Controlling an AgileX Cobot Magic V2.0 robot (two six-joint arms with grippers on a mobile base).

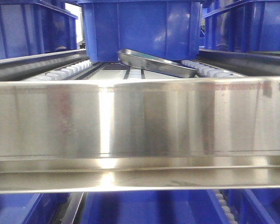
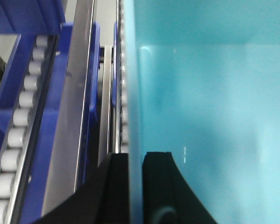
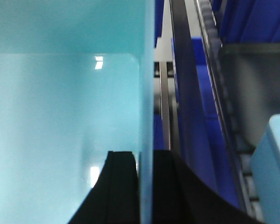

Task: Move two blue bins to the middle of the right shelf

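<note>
Shiny steel rail point(image 1: 140, 116) fills the front view. Behind it a dark blue bin point(image 1: 140, 28) and a tilted steel tray point(image 1: 158, 63) sit on white rollers point(image 1: 65, 71). The left gripper point(image 2: 135, 186) pinches one side wall of the pale blue bin point(image 2: 214, 116), and the right gripper point(image 3: 145, 186) pinches the other. The bin's walls run the same way as the roller tracks just beside it. A second pale blue bin point(image 3: 273, 158) shows low on the right.
</note>
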